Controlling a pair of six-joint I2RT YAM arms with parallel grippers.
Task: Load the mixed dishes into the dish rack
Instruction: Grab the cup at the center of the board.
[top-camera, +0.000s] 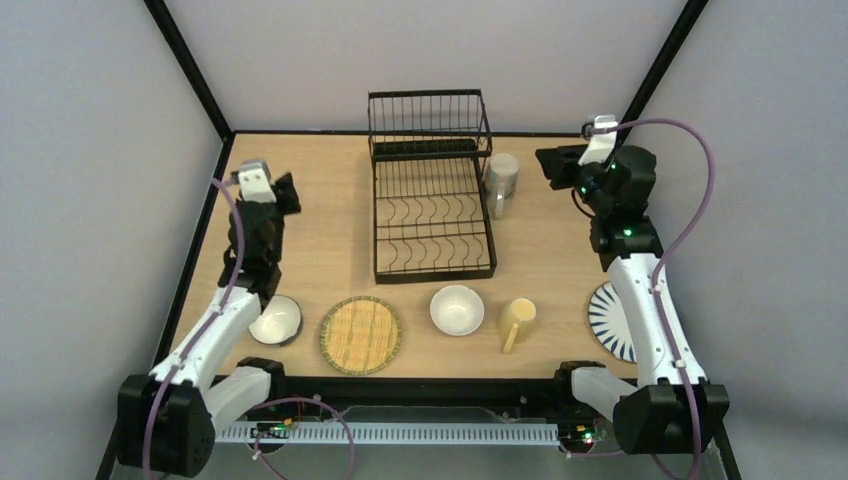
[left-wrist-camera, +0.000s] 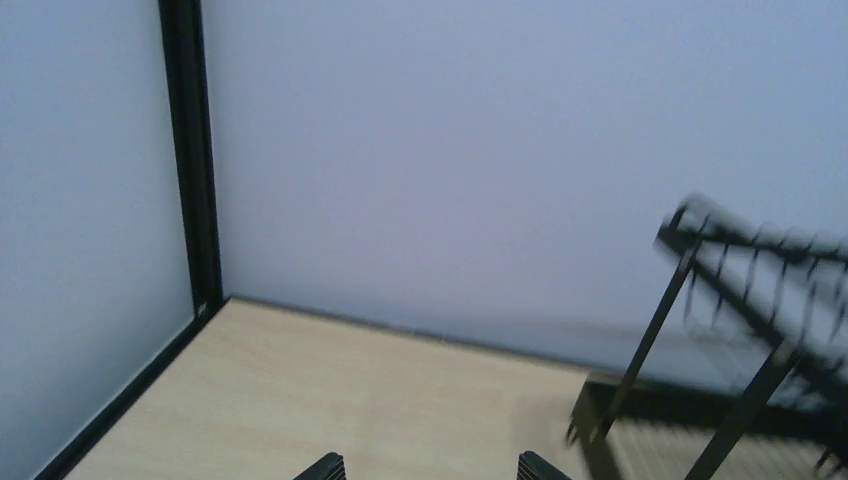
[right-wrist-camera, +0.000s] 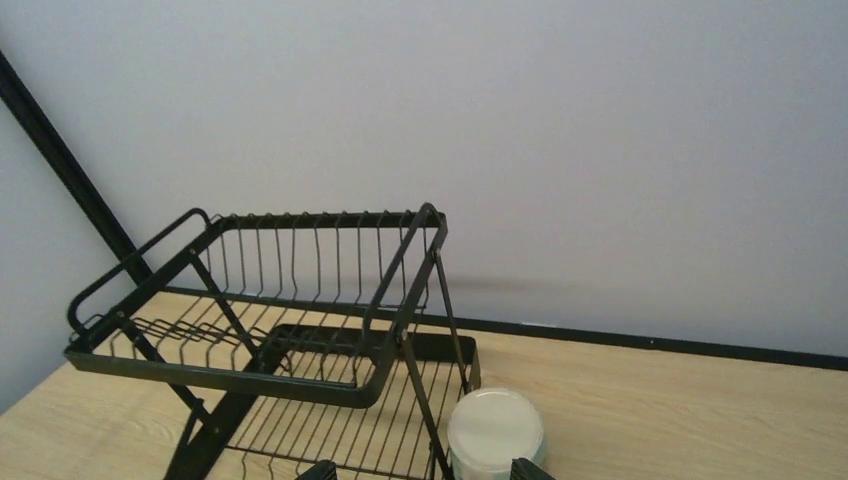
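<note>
Both hands are held high over the far half of the bench (top-camera: 320, 250), and each is spread wide with nothing between its fingers. The rack (top-camera: 432, 215) is set at the middle of the far edge, and no dish is seen in it. One mug (top-camera: 502, 184) is stood upright, just beside the rack's right edge. In the right wrist view it is found directly ahead of and below the right hand (top-camera: 548, 163), its pale top uppermost. That hand is pointed leftward at it, so the right arm is judged much the nearer for this piece, with a descent and a short advance called for. The left hand (top-camera: 288, 195) is aimed at the far wall, with the rack off to its right. The other dishes are lined along the near edge, behind and below both hands:
- a left bowl (top-camera: 276, 320), partly covered by the left arm
- the bamboo plate (top-camera: 360, 335)
- a middle bowl (top-camera: 457, 309)
- the other mug (top-camera: 517, 322), its handle turned to the near edge
- the striped plate (top-camera: 608, 318), partly under the right arm
</note>
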